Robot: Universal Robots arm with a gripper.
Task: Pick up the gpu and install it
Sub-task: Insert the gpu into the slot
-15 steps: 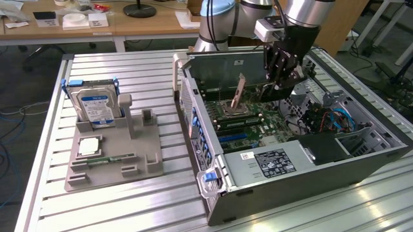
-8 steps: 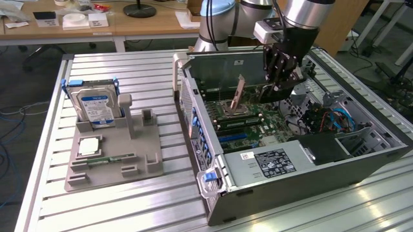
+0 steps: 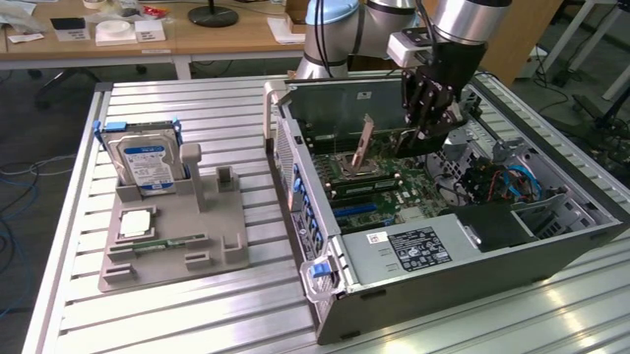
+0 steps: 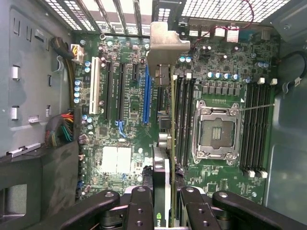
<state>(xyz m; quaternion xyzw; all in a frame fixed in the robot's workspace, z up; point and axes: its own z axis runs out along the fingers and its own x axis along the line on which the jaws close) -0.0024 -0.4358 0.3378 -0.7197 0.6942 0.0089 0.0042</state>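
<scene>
Watching from the exterior view, the robot arm's black gripper (image 3: 430, 135) is hanging inside the open grey metal computer case (image 3: 473, 258), which is lying on its side on the slatted aluminium table (image 3: 197, 103). Its claw is pinching narrowly on the gpu (image 3: 367, 144), a thin flat expansion card with a metal bracket at one end. The card is standing on edge, slightly tilted, over the green motherboard (image 3: 409, 199) and near the square silver processor socket (image 3: 359, 168). Whether its lower edge is touching the board I cannot tell. Well apart, toward the exterior view's left, a grey moulded parts tray (image 3: 221, 221) is sitting on the table. It is holding a boxy silver hard drive with a blue-and-white label (image 3: 146, 158) upright and a slim green memory stick (image 3: 162, 242) lying flat. In the wrist view, the gripper (image 4: 165, 206) is looking straight down on the motherboard (image 4: 115, 50), and its black fingers (image 4: 139, 206) are pressing the gpu (image 4: 163, 67) from both sides. The card is showing edge-on, running between the long blue slot (image 4: 145, 96) and the black memory slots (image 4: 184, 120), with its silver bracket at the far end by the case's perforated wall. The processor socket (image 4: 216, 129) is lying just past the memory slots, and a long white slot (image 4: 94, 86) is lying beyond the blue one.
</scene>
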